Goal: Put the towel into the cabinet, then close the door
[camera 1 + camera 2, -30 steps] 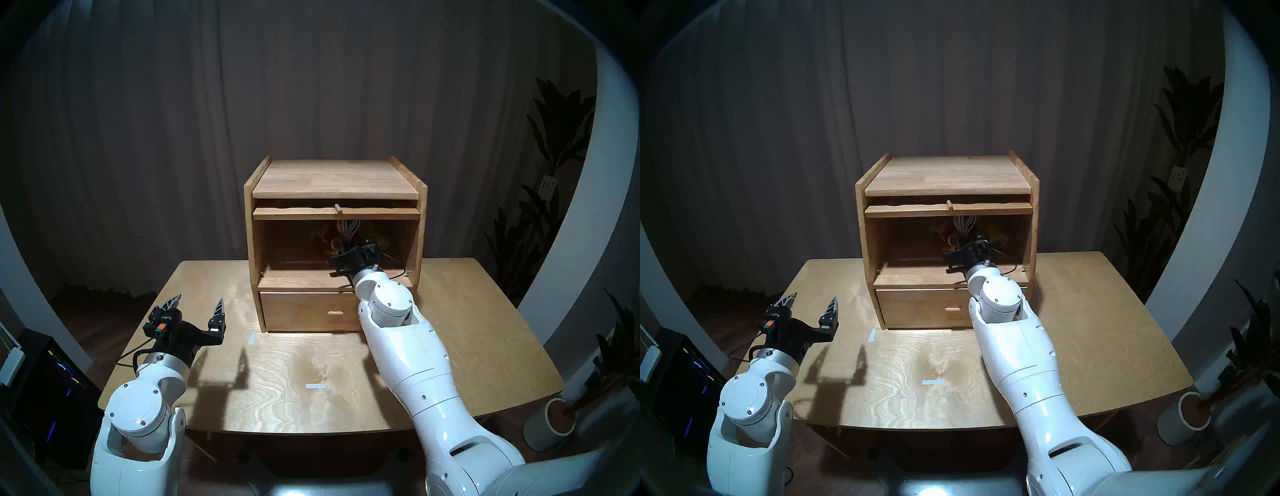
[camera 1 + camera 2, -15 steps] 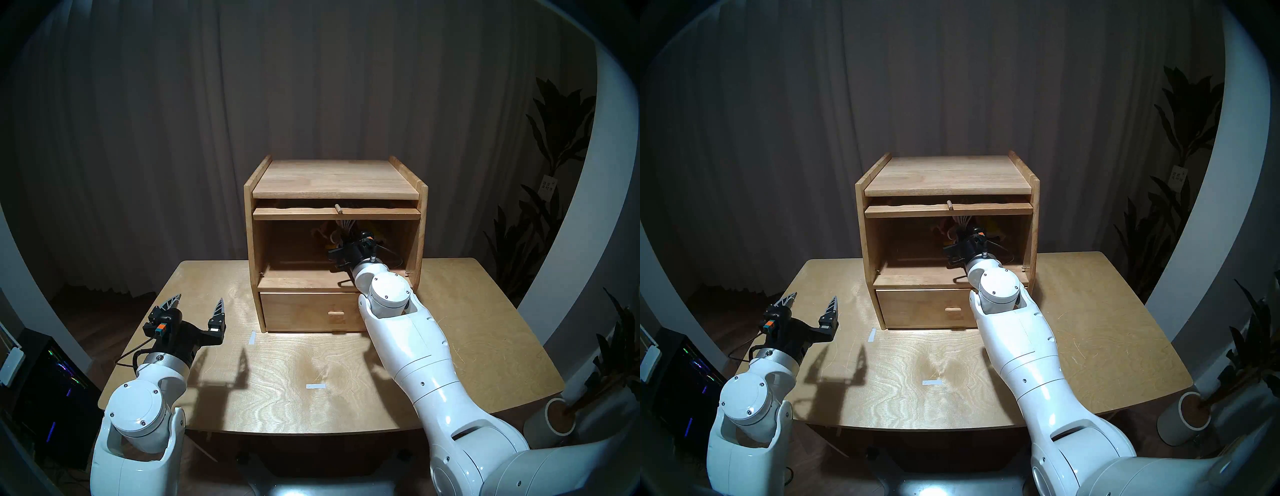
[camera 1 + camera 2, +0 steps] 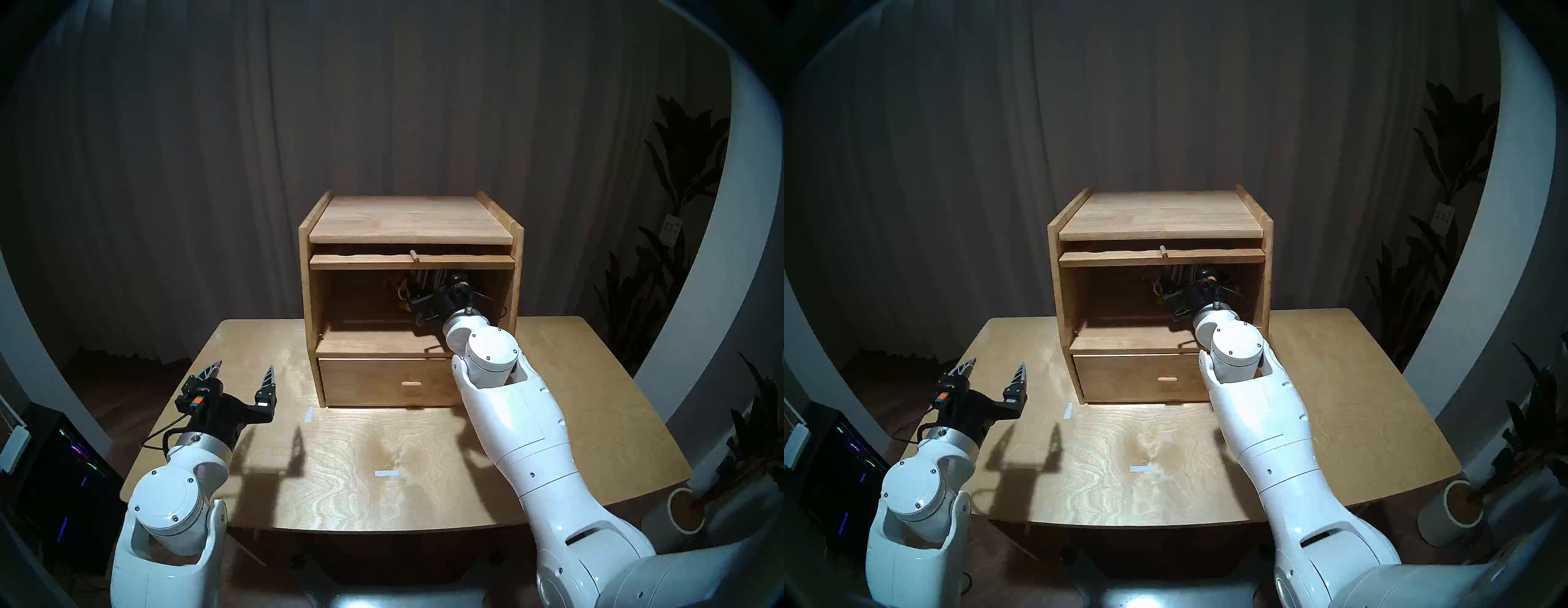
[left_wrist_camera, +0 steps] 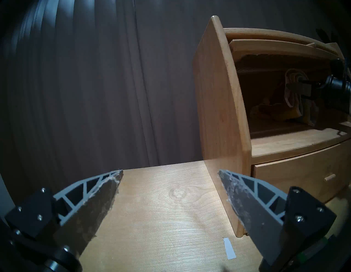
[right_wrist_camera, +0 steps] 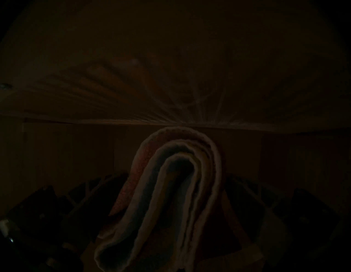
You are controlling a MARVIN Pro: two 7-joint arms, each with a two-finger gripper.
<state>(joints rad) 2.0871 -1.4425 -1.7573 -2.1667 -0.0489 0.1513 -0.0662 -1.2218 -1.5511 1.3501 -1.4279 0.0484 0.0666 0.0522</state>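
Note:
The light-wood cabinet (image 3: 407, 216) stands at the back of the table, its large compartment open. The door (image 3: 360, 262) is lifted flat under the top, with its peg knob (image 3: 413, 256) pointing forward. My right gripper (image 3: 420, 288) is inside the compartment, shut on the folded towel (image 3: 424, 278). The towel hangs high near the ceiling of the compartment. In the dark right wrist view the cream-edged towel (image 5: 171, 190) stands between my fingers. The left wrist view shows the towel (image 4: 266, 110) draped inside the cabinet (image 4: 214, 95). My left gripper (image 3: 244, 373) is open and empty above the table's left side.
The drawer (image 3: 382, 382) below the compartment is closed. Two white tape strips (image 3: 387, 473) (image 3: 308, 414) lie on the wooden table (image 3: 594, 403). A potted plant (image 3: 683, 513) stands off the table's right, and a lit computer case (image 3: 63, 467) off its left.
My right arm has pushed further into the compartment and risen, carrying the towel deeper and higher. The left arm has not moved.

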